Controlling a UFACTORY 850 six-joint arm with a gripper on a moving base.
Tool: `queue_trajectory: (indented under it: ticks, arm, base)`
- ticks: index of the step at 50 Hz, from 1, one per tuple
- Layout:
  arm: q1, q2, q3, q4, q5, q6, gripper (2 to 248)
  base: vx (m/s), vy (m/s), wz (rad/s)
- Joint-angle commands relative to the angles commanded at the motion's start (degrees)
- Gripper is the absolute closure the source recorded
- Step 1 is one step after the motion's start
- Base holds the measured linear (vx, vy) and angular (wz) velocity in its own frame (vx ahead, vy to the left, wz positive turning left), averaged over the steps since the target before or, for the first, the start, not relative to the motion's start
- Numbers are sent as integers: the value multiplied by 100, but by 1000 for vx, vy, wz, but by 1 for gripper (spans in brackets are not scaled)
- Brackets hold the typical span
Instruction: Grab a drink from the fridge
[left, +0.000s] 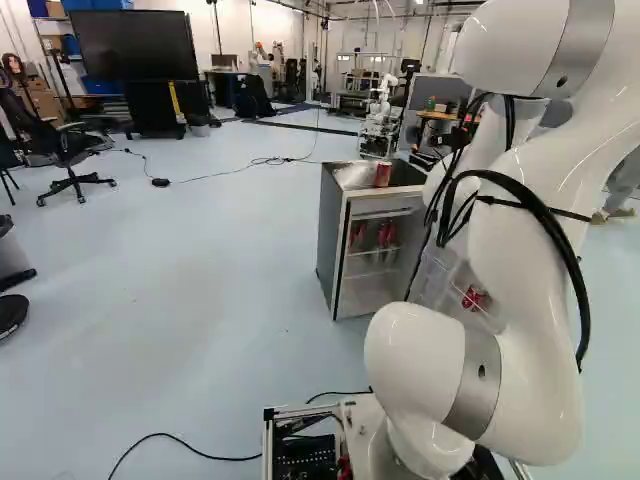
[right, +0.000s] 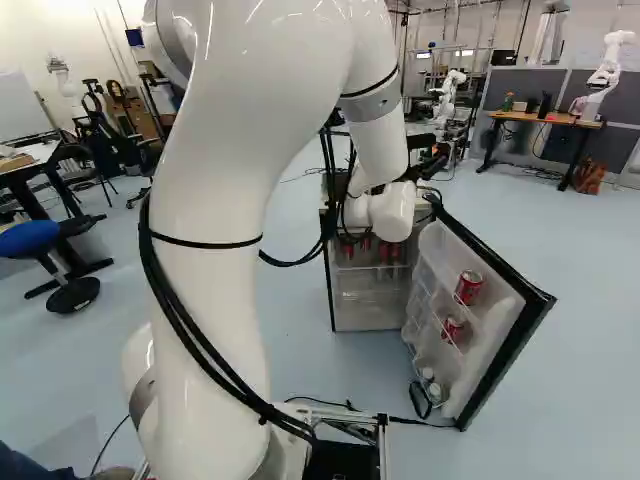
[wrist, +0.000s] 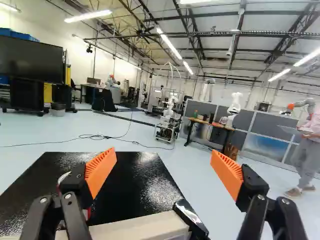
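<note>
My gripper (right: 430, 156) is above the small fridge in the right base view, partly hidden by my arm. In the wrist view the gripper (wrist: 163, 167) stands wide open with nothing between its fingers, over the black fridge top (wrist: 132, 175). The fridge (left: 338, 235) has its door (right: 500, 350) swung open. A red can (left: 383, 174) stands on top; in the wrist view one finger mostly hides it. Red cans (left: 387, 236) are on an inside shelf. The door racks hold a can (right: 468, 287), another can (right: 452, 330) and small bottles (right: 431, 385).
The open door's black edge (right: 535, 315) juts out to the right of the fridge in the right base view. Another robot (wrist: 170, 112) stands beyond the fridge, near a wooden table (wrist: 212, 124). A cable (left: 240, 168) runs over the floor. A person stands far off.
</note>
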Motion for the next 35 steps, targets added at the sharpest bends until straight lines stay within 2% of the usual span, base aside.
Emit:
queue_trajectory:
  ticks: [35]
  arm:
    - [-438,-196,-736,1192,-1273,0,3]
  base:
    - [0,0,0]
